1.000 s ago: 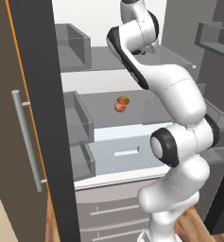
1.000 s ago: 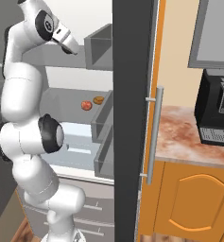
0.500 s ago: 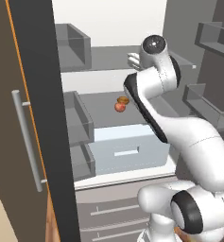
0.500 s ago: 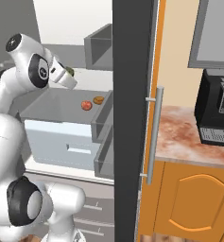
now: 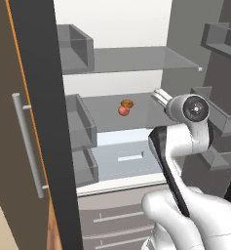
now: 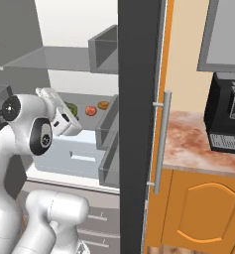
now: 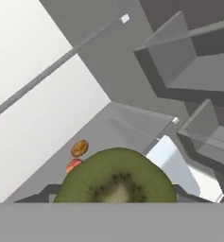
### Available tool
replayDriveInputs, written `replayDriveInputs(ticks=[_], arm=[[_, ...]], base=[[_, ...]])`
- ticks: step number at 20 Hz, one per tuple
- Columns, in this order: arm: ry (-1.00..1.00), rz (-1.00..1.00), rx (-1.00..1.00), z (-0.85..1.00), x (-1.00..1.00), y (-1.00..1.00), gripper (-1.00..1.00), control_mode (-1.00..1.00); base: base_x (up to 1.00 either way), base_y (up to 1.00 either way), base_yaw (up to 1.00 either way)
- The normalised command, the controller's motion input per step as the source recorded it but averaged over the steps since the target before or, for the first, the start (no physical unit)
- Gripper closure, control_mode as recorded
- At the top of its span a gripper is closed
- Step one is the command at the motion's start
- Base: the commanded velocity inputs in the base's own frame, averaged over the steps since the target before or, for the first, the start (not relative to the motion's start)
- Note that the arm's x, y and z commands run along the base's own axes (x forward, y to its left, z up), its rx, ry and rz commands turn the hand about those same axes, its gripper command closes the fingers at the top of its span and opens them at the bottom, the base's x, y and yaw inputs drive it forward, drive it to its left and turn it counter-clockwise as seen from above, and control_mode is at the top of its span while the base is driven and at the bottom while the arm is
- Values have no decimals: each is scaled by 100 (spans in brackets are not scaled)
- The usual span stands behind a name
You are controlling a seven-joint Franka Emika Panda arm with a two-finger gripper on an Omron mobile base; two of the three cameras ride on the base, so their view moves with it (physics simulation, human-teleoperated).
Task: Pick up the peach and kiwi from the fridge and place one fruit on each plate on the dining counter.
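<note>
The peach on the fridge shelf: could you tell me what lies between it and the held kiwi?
Bare shelf. In the hand view, nothing lies between the kiwi and the peach.

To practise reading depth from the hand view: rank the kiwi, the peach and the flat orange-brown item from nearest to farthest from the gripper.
1. The kiwi: held in the gripper, right at the jaws.
2. The peach: on the glass shelf, well beyond the kiwi.
3. The flat orange-brown item: same shelf, behind the peach, nearer the fridge's back wall.
</note>
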Motion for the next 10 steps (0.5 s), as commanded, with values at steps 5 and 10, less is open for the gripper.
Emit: replayDriveInputs(ticks=[5, 10], arm=[[31, 0, 0, -2, -27, 0, 100, -100], [27, 0, 0, 0, -7, 0, 100, -100]], base=[[0, 0, 0], [0, 0, 0]])
